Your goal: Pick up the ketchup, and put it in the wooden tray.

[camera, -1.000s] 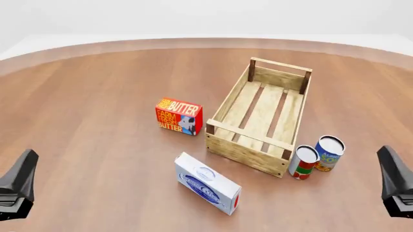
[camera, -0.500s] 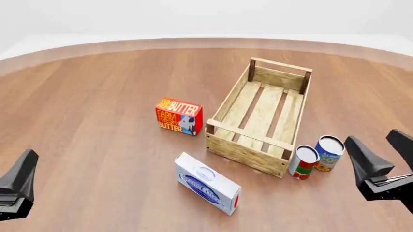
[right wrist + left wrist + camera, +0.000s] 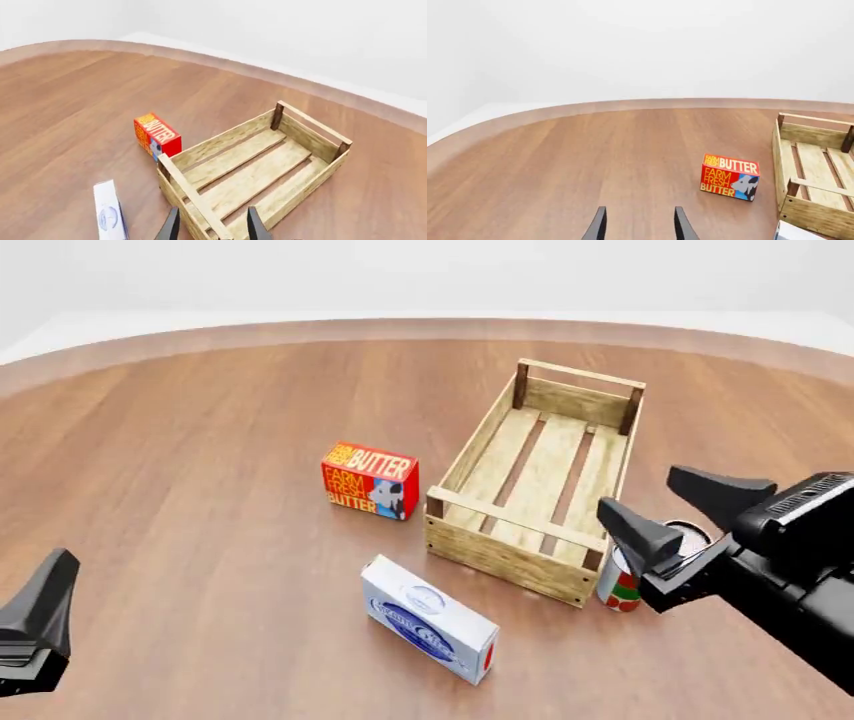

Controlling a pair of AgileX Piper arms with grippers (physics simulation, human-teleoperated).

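Though ketchup nowhere in view, so bearing and long axis untellable: right gripper (image 3: 637, 488) nearer wooden tray (image 3: 501, 555), jaws apart, holding nothing

Bright, even, diffuse light fills all views, with no glare or blur. Only faint, soft shadows sit beneath the wooden tray (image 3: 539, 492) and butter box (image 3: 370, 481). Edges stay crisp and undistorted.
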